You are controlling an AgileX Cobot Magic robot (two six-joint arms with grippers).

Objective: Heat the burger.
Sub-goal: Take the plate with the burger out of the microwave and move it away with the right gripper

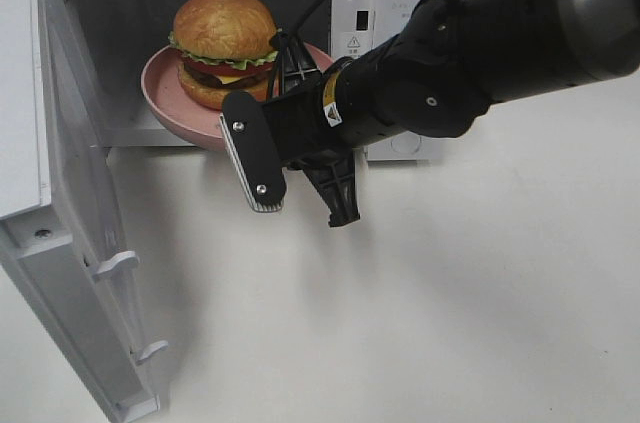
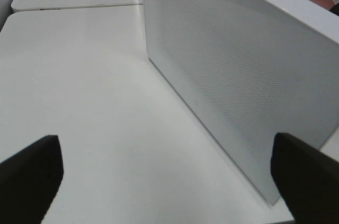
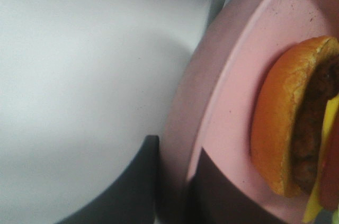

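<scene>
The burger (image 1: pixel 224 43), with a golden bun, lettuce and dark patty, sits on a pink plate (image 1: pixel 165 93) in the mouth of the open microwave (image 1: pixel 360 3). The plate's near edge sticks out past the oven's front. My right gripper (image 1: pixel 290 78) is shut on the plate's rim at its right side. In the right wrist view the rim (image 3: pixel 212 75) runs between my dark fingers (image 3: pixel 132 187), with the burger (image 3: pixel 286 118) just beyond. I cannot tell if the plate rests on the oven floor. My left gripper (image 2: pixel 169 181) is open beside the door, holding nothing.
The microwave door (image 1: pixel 70 243) stands swung open at the left; in the left wrist view its perforated panel (image 2: pixel 238 75) runs right in front of that gripper. White tabletop (image 1: pixel 450 323) spreads in front of the oven. My right arm crosses from the upper right.
</scene>
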